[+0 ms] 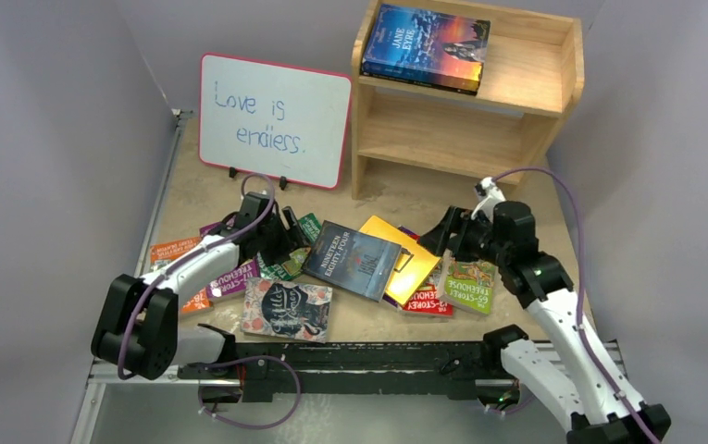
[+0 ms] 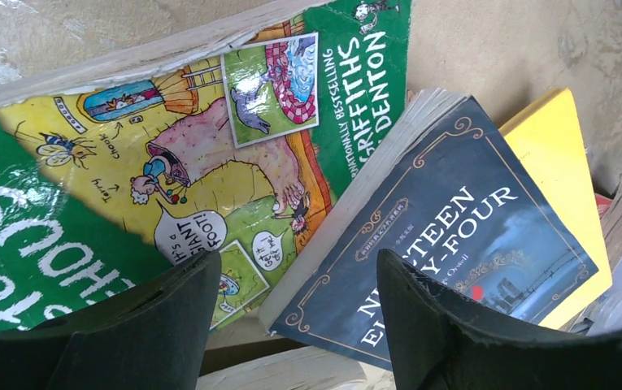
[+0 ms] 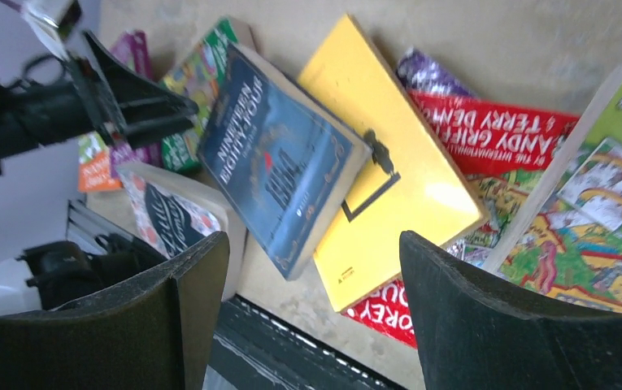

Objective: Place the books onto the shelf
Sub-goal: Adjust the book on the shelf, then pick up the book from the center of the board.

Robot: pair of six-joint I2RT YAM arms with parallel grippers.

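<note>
The wooden shelf [image 1: 526, 88] stands at the back right, with one dark blue book [image 1: 424, 46] lying flat on its top tier. Several more books lie scattered on the table. A dark blue book [image 1: 354, 259] rests on a yellow one [image 1: 415, 273]. The floral Little Women [image 1: 287, 310] lies near the front. My left gripper [image 1: 292, 229] is open, low over a green book [image 2: 169, 146] and the dark blue book's corner [image 2: 454, 236]. On the pile's right side my right gripper [image 1: 435, 236] is open and holds nothing. It faces the dark blue book [image 3: 275, 154] and the yellow one [image 3: 397, 171].
A pink-edged whiteboard [image 1: 274, 120] stands at the back left beside the shelf. Red [image 1: 428, 303] and green [image 1: 470, 285] books lie under my right arm, orange [image 1: 172, 252] and purple [image 1: 234, 276] ones under my left. A black rail [image 1: 359, 356] runs along the near edge.
</note>
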